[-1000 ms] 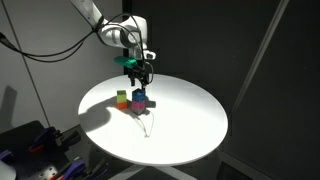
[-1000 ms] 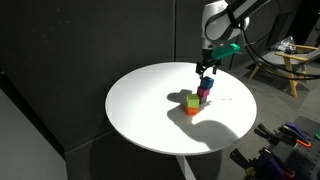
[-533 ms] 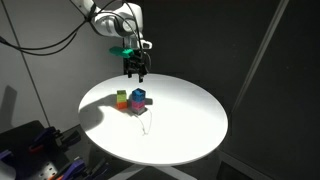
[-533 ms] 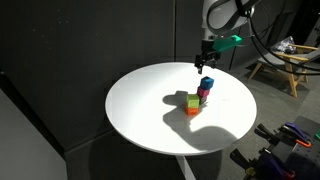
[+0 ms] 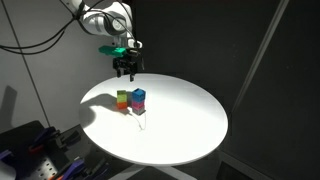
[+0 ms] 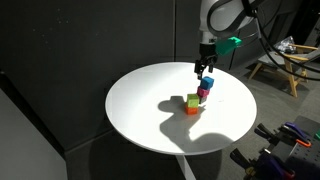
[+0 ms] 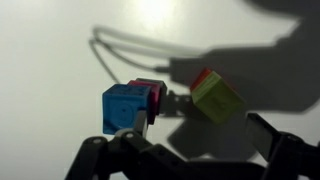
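Cube stacks [image 5: 139,100] abreast on table [image 5: 190,125]

Blue cube [image 7: 125,107], green cube [image 7: 216,98] — smooth, plastic-looking, faces matt; round table [image 5: 185,125] — white, smooth, matt finish.

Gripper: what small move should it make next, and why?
Probably a small move sideways and slightly down, toward the green block's stack. The gripper hangs open and empty above the blocks, touching nothing. The blue block sits on the pink block, beside the green block; moving so brings the open fingers nearer the green one.
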`<state>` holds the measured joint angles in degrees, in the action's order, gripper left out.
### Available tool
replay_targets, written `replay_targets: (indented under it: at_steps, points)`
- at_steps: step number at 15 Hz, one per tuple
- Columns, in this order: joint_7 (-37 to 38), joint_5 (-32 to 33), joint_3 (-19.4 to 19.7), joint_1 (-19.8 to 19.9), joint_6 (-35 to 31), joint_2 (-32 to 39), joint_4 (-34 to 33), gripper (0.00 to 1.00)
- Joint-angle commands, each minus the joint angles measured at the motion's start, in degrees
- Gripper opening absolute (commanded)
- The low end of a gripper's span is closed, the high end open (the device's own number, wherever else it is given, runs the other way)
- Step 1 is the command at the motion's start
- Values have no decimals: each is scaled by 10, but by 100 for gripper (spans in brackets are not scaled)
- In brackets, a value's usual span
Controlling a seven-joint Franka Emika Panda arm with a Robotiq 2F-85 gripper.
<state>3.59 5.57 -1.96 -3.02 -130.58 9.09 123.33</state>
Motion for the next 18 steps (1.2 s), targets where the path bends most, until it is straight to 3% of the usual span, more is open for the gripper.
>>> replay_targets:
  at_steps: [1,18]
  points:
    - [-4,0,-3,-2,2,0,2,100]
    - [38,9,-10,-24,-11,22,4,100]
